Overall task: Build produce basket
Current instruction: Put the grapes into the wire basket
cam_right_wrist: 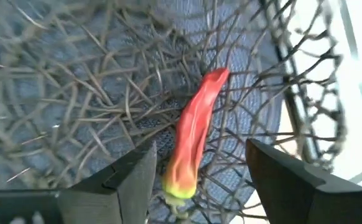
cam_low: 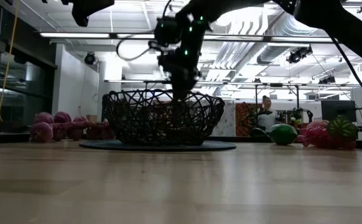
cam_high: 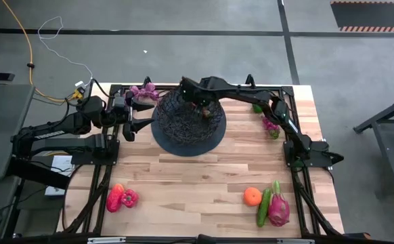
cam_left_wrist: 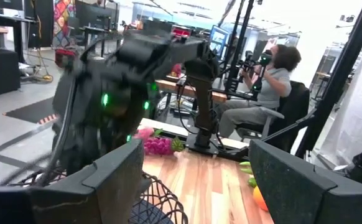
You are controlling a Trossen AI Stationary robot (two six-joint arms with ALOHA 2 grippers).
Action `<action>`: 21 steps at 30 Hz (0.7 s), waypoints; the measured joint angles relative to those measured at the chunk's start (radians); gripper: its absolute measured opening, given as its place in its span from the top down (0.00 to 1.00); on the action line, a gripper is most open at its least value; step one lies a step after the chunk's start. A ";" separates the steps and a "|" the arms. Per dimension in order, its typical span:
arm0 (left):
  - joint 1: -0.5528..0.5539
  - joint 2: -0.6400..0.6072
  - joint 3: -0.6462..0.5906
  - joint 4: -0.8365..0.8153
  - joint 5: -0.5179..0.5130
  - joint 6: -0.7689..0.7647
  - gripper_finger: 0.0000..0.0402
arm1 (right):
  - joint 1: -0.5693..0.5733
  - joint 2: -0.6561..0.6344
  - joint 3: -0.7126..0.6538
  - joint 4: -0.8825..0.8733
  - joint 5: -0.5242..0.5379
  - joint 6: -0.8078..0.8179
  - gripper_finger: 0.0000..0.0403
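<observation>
The basket (cam_high: 183, 129) of black woven wire stands on a round dark mat, at the far middle of the table. My right gripper (cam_high: 201, 108) reaches from the right and hangs open over the basket's inside (cam_low: 181, 87). In the right wrist view a red pepper with a yellow-green stem end (cam_right_wrist: 192, 140) lies on the basket's mesh floor, between the open fingers of my right gripper (cam_right_wrist: 199, 148) and apart from both. My left gripper (cam_high: 137, 116) waits open just left of the basket's rim (cam_left_wrist: 162, 199).
Purple onions (cam_high: 143, 90) lie far left of the basket. A green fruit (cam_high: 256, 107) and grapes (cam_high: 270, 126) lie to its right. Red peppers (cam_high: 120, 198) sit near left; an orange (cam_high: 252, 196), a cucumber (cam_high: 263, 207) and a dragon fruit (cam_high: 279, 207) near right. A seated person (cam_left_wrist: 271, 81) is beyond the table.
</observation>
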 joint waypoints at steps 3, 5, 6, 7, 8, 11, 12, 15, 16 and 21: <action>0.000 0.000 0.000 -0.001 -0.027 -0.004 0.30 | 0.000 -0.031 0.019 -0.034 -0.039 -0.017 0.41; 0.000 0.000 0.000 -0.002 -0.046 -0.016 0.30 | 0.000 -0.075 -0.020 -0.003 -0.060 -0.025 0.41; 0.000 0.000 0.000 -0.002 -0.052 -0.017 0.30 | 0.000 -0.104 -0.051 0.026 -0.067 -0.024 0.41; 0.000 0.000 0.000 -0.002 -0.053 -0.017 0.30 | 0.000 -0.136 -0.091 0.067 -0.079 -0.019 0.41; 0.000 0.000 0.000 -0.002 -0.053 -0.017 0.30 | 0.000 -0.168 -0.139 0.109 -0.087 -0.014 0.41; -0.001 0.000 0.000 -0.002 -0.073 -0.019 0.30 | -0.004 -0.265 -0.317 0.198 -0.086 0.009 0.41; 0.000 0.000 0.000 -0.002 -0.082 -0.019 0.30 | -0.007 -0.299 -0.385 0.219 -0.086 0.021 0.41; 0.000 0.000 0.000 -0.002 -0.103 -0.018 0.30 | -0.013 -0.429 -0.610 0.297 -0.086 0.078 0.41; 0.000 0.000 0.000 -0.002 -0.105 -0.017 0.30 | -0.013 -0.485 -0.687 0.334 -0.081 0.098 0.41; 0.000 0.000 0.000 -0.002 -0.122 -0.019 0.30 | -0.007 -0.787 -1.020 0.458 -0.051 0.255 0.41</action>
